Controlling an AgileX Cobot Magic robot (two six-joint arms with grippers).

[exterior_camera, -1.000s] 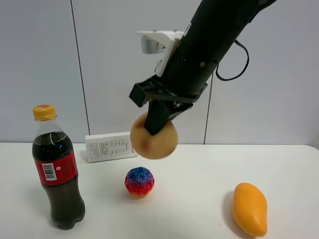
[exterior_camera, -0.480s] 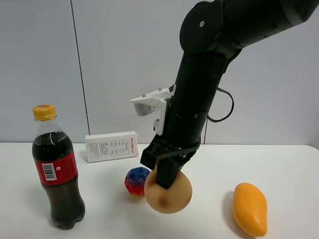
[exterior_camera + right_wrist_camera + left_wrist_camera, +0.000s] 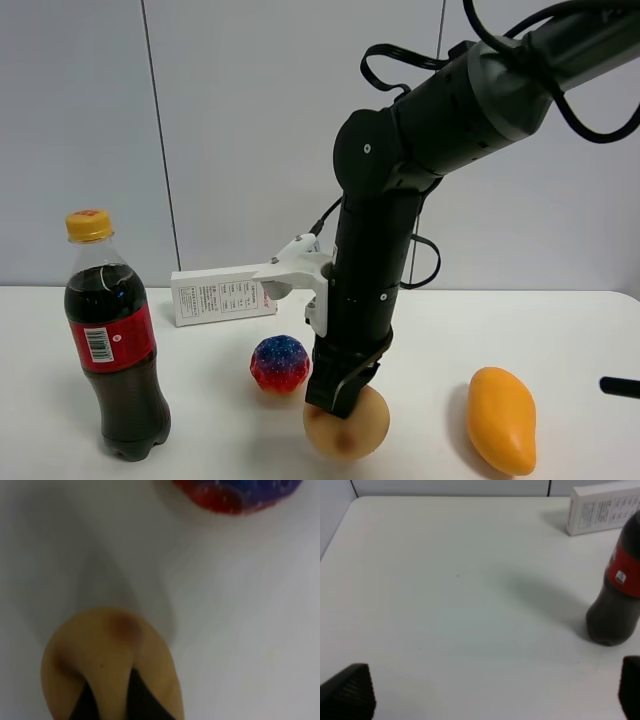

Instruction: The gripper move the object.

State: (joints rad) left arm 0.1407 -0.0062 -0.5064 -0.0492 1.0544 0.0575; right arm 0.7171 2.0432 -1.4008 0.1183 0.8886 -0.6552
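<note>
Placing step: right gripper point(image 3: 337, 403) clamped on tan potato-like ball point(image 3: 352, 435), still being lowered just beside speckled ball point(image 3: 279, 364). Next: release, lift clear.

Bright, even light; a soft grey shadow spreads over the table point(image 3: 250, 630) beyond the right gripper point(image 3: 107, 700), whose close-up view is blurred.
</note>
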